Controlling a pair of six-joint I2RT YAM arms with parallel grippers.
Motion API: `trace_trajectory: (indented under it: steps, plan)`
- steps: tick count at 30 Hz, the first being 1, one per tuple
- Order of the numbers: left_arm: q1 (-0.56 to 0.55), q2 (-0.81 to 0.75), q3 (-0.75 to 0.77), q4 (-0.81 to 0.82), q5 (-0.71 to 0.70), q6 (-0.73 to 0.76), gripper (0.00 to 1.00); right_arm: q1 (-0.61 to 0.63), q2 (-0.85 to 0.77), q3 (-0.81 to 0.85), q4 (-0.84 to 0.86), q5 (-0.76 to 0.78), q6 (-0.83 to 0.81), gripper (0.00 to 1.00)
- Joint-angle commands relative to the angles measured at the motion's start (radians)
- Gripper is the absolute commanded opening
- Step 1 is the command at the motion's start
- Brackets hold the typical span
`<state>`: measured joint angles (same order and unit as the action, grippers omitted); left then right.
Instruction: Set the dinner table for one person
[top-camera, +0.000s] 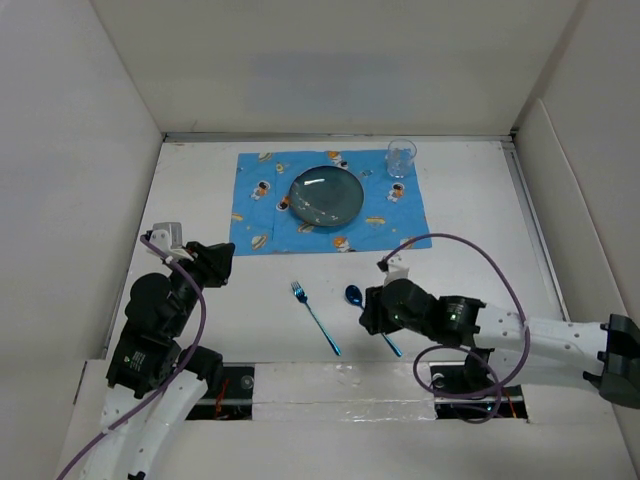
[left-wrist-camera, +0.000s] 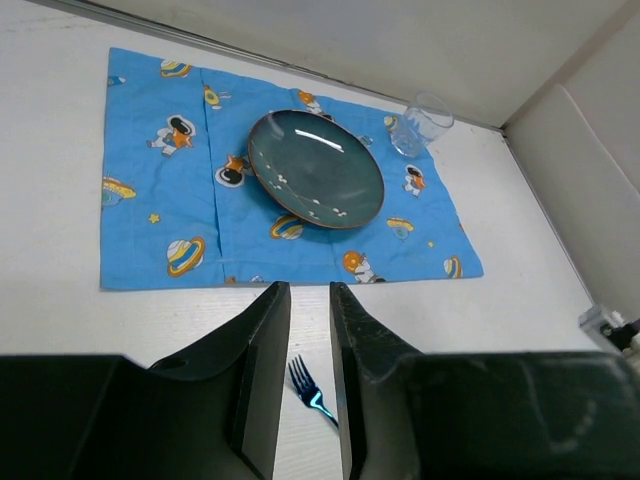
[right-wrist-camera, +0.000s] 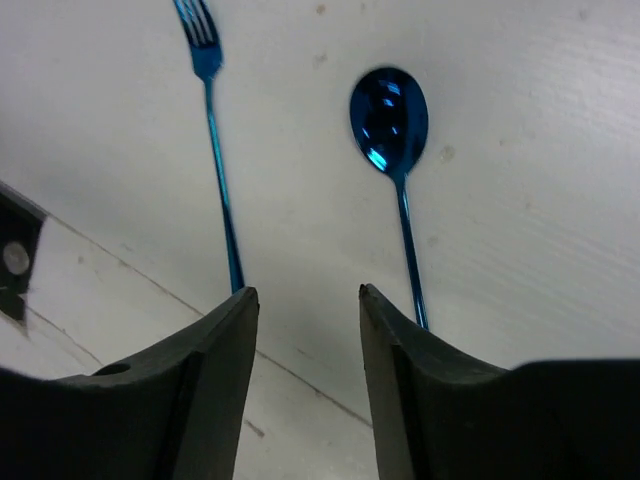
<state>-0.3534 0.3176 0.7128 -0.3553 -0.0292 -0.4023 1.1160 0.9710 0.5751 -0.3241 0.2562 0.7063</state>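
Right gripper (right-wrist-camera: 305, 295) hangs released over the white dinner table (right-wrist-camera: 520, 200), blue fork (right-wrist-camera: 214, 130) just left of its fingertips, blue spoon (right-wrist-camera: 388, 118) just right. Left gripper (left-wrist-camera: 310, 290) stands slightly parted, empty, plate (left-wrist-camera: 315, 168) on placemat (left-wrist-camera: 150, 205) ahead.

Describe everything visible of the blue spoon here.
The spoon is glossy metallic blue, with an oval bowl and a thin straight handle. It lies flat on the white dinner table, bowl toward the blue mat, right of the fork without touching it. The open right end effector hangs over its handle end; contact cannot be told.
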Motion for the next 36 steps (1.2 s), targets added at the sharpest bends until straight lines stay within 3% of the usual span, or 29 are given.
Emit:
trace_trajectory:
  steps: [1, 4, 5, 11, 15, 20, 26, 30, 34, 36]
  plan:
    - [-0.006, -0.003, 0.001, 0.049, 0.005, 0.002, 0.2, 0.073, 0.043, 0.032, -0.228, 0.098, 0.191, 0.55]
    - [-0.006, 0.006, 0.002, 0.046, 0.002, 0.003, 0.21, 0.082, 0.158, 0.061, -0.259, 0.132, 0.173, 0.56]
    - [-0.006, 0.009, 0.001, 0.049, 0.006, 0.003, 0.21, 0.082, 0.263, 0.106, -0.257, 0.143, 0.145, 0.56]
    - [-0.006, 0.006, 0.001, 0.044, -0.002, 0.0, 0.22, 0.093, 0.419, 0.178, -0.247, 0.209, 0.115, 0.54]
    - [-0.006, 0.001, 0.002, 0.049, 0.0, 0.005, 0.22, 0.062, 0.489, 0.178, -0.178, 0.172, 0.071, 0.48]
    - [-0.006, 0.0, 0.002, 0.045, -0.001, 0.003, 0.23, 0.042, 0.549, 0.166, -0.139, 0.143, 0.059, 0.0]
    - [-0.006, 0.001, 0.002, 0.044, -0.005, 0.003, 0.23, 0.067, 0.373, 0.221, -0.251, 0.205, 0.09, 0.0]
    - [-0.006, 0.011, 0.002, 0.044, -0.003, 0.002, 0.23, -0.036, 0.231, 0.282, -0.218, 0.264, -0.014, 0.0]
    - [-0.006, 0.009, 0.001, 0.045, -0.005, 0.002, 0.23, -0.314, 0.224, 0.308, -0.051, 0.226, -0.189, 0.0]
    - [-0.006, 0.012, -0.001, 0.045, 0.003, 0.002, 0.23, -0.393, 0.268, 0.344, 0.034, 0.144, -0.278, 0.0]
